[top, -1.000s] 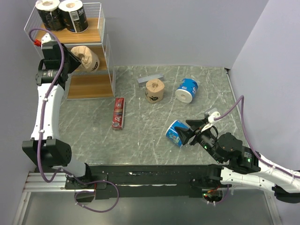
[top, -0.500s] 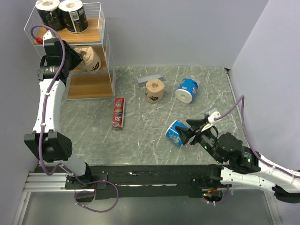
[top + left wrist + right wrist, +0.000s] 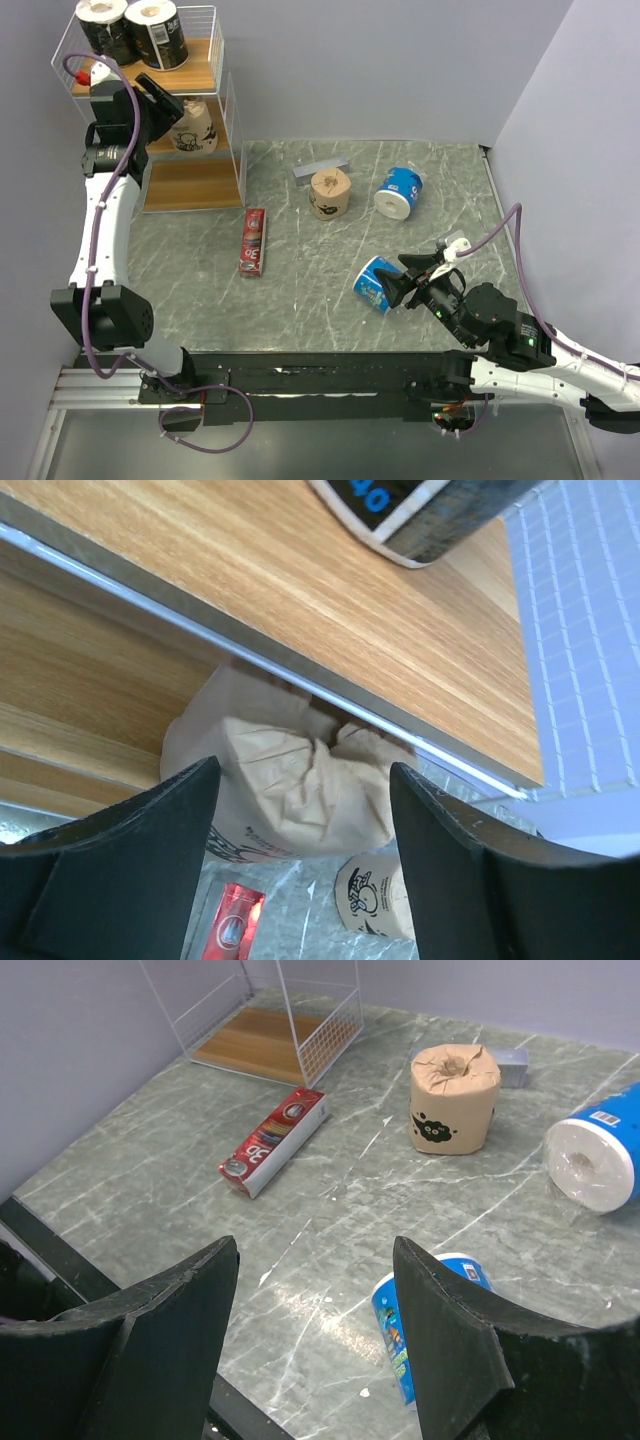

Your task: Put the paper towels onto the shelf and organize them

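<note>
Currently left gripper (image 3: 303, 772) spread wide, empty, facing tan cartoon-print wrapped roll (image 3: 192, 128) on middle wooden board of white wire shelf (image 3: 216, 62); right gripper (image 3: 312, 1250) likewise agape beside blue-and-white roll (image 3: 374, 283).

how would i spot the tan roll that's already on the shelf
Find the white wire shelf at the far left corner of the table. On its middle board, below the two black rolls, sits a tan roll with dark print. Its twin stands out on the table, so only this one is shelved.
</note>
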`<state>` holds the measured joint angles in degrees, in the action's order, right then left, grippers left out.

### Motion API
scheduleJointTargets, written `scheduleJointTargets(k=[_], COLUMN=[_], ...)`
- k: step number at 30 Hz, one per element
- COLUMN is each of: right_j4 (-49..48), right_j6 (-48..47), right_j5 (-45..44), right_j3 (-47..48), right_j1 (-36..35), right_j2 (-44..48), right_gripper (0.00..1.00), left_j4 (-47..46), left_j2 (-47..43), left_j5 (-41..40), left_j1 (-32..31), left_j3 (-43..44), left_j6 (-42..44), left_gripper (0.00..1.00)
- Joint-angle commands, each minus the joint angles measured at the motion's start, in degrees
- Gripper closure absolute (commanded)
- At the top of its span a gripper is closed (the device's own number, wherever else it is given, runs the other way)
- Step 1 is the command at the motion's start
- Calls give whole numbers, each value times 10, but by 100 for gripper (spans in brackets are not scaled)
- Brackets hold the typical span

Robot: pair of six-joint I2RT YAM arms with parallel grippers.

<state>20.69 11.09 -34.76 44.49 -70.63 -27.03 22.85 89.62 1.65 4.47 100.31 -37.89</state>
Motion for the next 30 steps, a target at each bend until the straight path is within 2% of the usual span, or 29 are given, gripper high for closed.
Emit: scheduleJointTargets(k=[1,5,8,9,15,22,26,30], right_j4=[-8,-9,-9,-10,-14,-21,-28,-33], right_j6=[7,7,9,8,6,1,8,11], right_j5=[-10,-8,-6,-6,-4,-8,-5,1], right_j3=[10,8,7,7,6,9,5,9], right_j1=[0,-1,0,0,0,-1,0,0], right_j2=[-5,-6,-7,-8,-11,-17,-22,-35], right_gripper=[30,30,30,30,30,30,30,30], left_j4=[-34,-19,-1,6,11,-28,-86,-98], left_j2=[-59,-85,-96,-99,-90,-54,-34,-8], left_j5=[8,-15,-41,-48,-70,-53,-22,-22], left_j1=[1,1,1,1,2,1,2,1], left_j3=[-9,-35,-54,-64,-108,-119,-137,-115], left_j6=[19,33,48,49,46,29,16,10], left_gripper=[26,27,31,36,50,51,51,51])
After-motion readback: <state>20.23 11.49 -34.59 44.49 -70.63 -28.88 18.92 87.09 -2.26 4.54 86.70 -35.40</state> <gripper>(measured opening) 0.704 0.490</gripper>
